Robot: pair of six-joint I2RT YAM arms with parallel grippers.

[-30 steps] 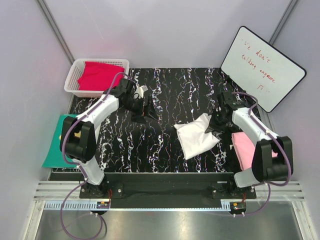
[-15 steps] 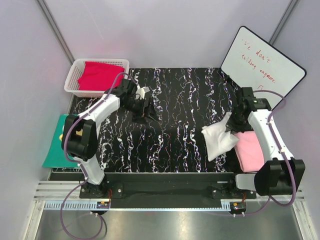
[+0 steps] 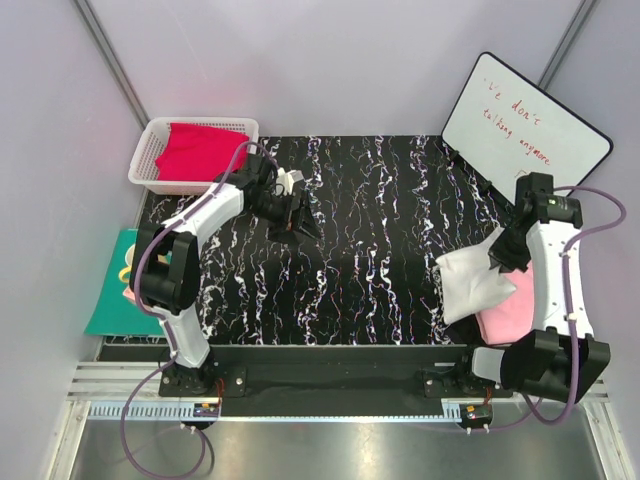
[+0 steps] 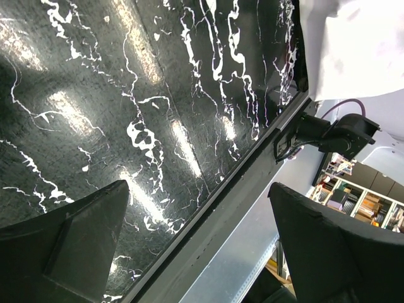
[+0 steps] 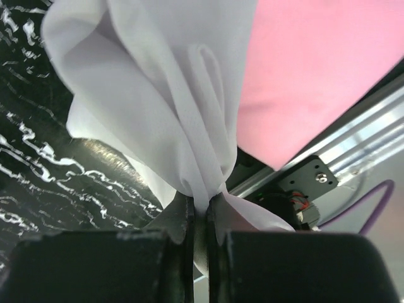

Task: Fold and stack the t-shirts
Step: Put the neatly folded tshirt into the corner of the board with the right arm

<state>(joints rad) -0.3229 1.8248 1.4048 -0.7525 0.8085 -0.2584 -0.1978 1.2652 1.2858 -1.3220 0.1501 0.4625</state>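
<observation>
Top external view: with the right end effector clamped on the white t-shirt at the right edge of the tabletop and the left end effector standing open, lower it flat and square onto the pink t-shirt before releasing.

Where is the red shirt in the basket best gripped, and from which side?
Probably from straight above, pinching the cloth near its middle: the red shirt lies loosely inside the basket, whose walls close off every sideways approach.
</observation>
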